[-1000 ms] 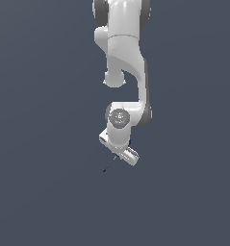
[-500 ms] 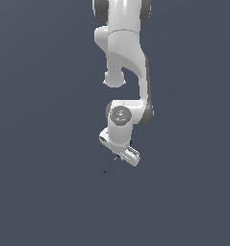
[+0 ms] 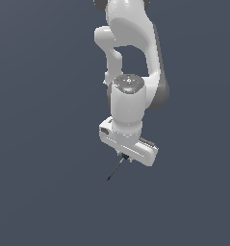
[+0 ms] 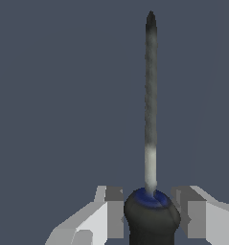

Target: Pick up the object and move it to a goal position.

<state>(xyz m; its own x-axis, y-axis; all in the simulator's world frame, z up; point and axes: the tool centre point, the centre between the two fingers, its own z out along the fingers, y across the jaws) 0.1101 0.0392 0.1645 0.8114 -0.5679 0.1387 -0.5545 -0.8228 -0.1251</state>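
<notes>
The object, a small screwdriver (image 4: 150, 119), has a stubby black handle, a blue ring and a thin grey shaft. In the wrist view its handle sits between my two grey fingers (image 4: 112, 210), which press on both sides. My gripper (image 4: 151, 201) is shut on the handle, and the shaft points straight away from the hand. In the exterior view the white hand hides my gripper (image 3: 124, 157) and the handle. Only the thin shaft of the screwdriver (image 3: 115, 169) shows, slanting down toward the exterior view's left.
A plain dark grey-blue surface fills both views. The white arm (image 3: 131, 72) reaches in from the top of the exterior view. No goal marker shows.
The arm looks much larger and higher in the exterior view than before. The shaft still sticks out from under the hand, as it did earlier.
</notes>
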